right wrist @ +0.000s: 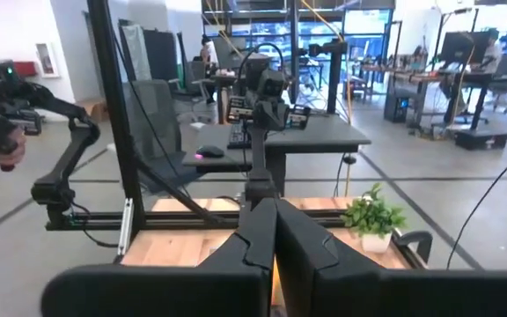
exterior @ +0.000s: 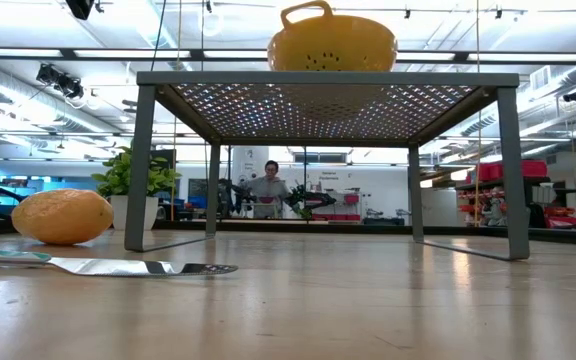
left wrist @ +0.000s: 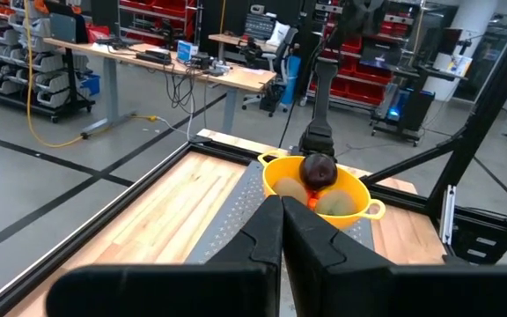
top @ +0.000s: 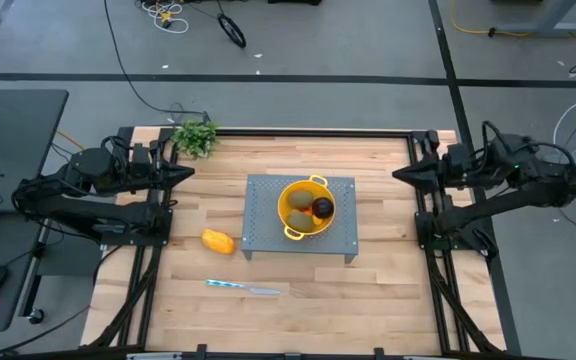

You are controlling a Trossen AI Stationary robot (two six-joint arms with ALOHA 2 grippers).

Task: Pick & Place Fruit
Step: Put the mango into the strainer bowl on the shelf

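High view: fruit [top: 219, 241] between parked pincers

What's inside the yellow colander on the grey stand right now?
The yellow metal colander holds two brownish-green oval fruits, a dark round fruit and something orange-red between them. Anything beneath these is covered.

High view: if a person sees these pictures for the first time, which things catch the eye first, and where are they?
The yellow colander catches the eye first: it stands on the grey perforated stand at the middle of the table, with two brownish-green fruits and a dark round one inside. Next is the orange fruit, alone on the wood left of the stand, with a knife nearer the front edge. Both arms wait at the table's sides.
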